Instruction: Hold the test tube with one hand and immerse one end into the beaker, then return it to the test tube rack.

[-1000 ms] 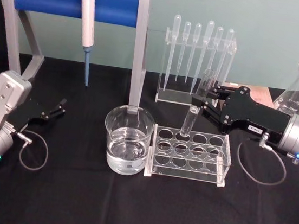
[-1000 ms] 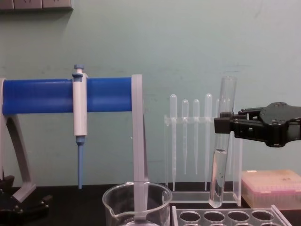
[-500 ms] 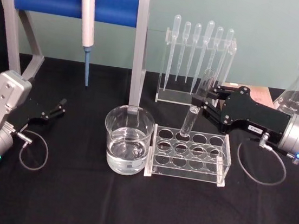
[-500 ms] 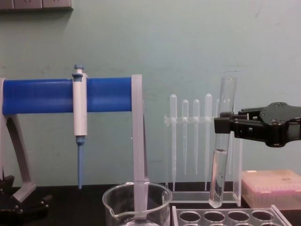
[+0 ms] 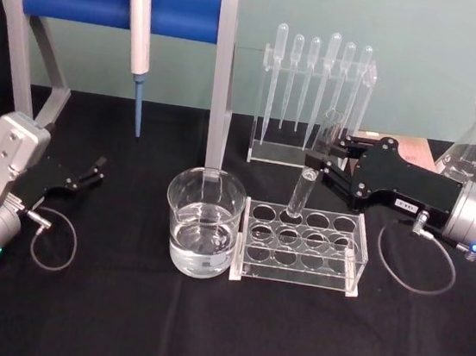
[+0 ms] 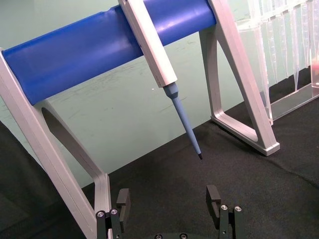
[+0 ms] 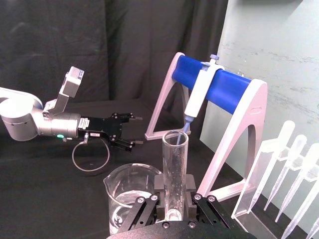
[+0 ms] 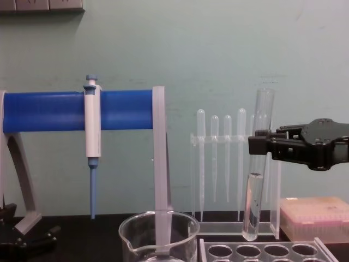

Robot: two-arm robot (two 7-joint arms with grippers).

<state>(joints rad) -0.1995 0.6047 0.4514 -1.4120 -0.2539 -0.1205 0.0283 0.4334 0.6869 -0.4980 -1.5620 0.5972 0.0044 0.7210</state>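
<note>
There, the right gripper (image 5: 320, 159) had its 2 fingers clamped on the test tube (image 5: 305, 186), which stood nearly upright with its bottom just above the rack (image 5: 299, 248) beside the beaker (image 5: 202, 226). The left gripper (image 5: 89, 170) sat spread apart, far left.

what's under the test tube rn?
The clear rack. The test tube, held by the right gripper, hangs with its rounded end above a back-row hole, second from the robot's left. The tube's end covers that hole in the head view, so its inside is hidden.

Fingers (image 7: 192, 186) clamp the upright test tube (image 7: 175, 159) beside the beaker (image 7: 125, 201).
</note>
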